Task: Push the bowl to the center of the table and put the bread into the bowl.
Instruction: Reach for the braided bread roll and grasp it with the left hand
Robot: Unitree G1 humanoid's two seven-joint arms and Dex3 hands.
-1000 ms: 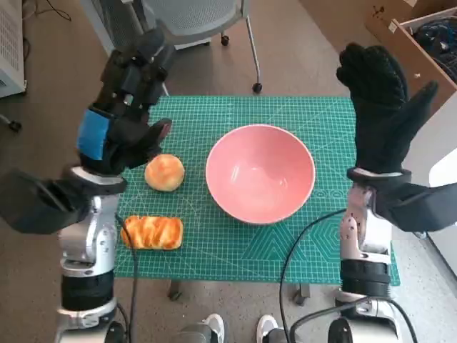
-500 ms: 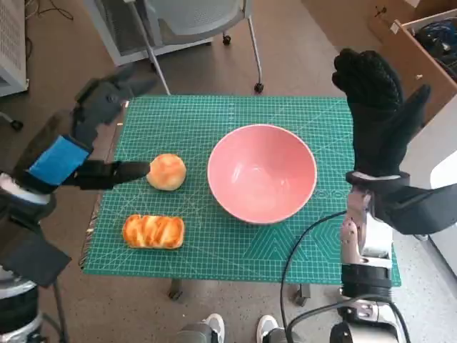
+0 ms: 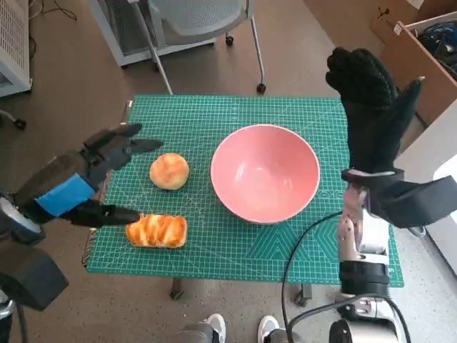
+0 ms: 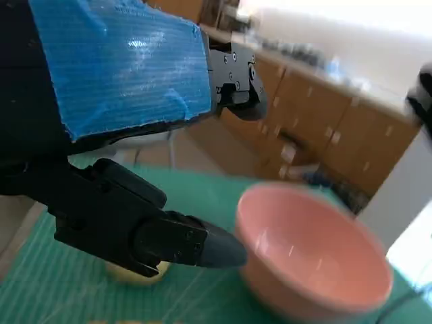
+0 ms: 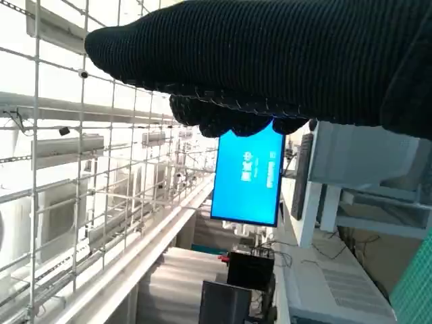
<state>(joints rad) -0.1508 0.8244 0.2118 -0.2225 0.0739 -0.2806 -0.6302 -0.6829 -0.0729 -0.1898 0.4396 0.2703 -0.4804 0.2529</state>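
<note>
Looking first at the pink bowl (image 3: 265, 172), I find it on the green mat (image 3: 214, 243), about mid-surface and slightly toward my right side, with nothing in it; the round bun (image 3: 169, 171) lies just beside its left rim, apart from it, and the braided loaf (image 3: 156, 231) sits nearer me by the mat's left front corner. My left hand (image 3: 82, 184) hovers over the left edge, fingers (image 3: 114, 214) spread wide, holding nothing, one tip well above the loaf; my right hand (image 3: 371, 114) is raised above the right edge, fingers apart, also empty. I judge the risk is a clumsy approach: a low fingertip could shove the loaf off the near edge, or nudge the bun so it rolls away.
</note>
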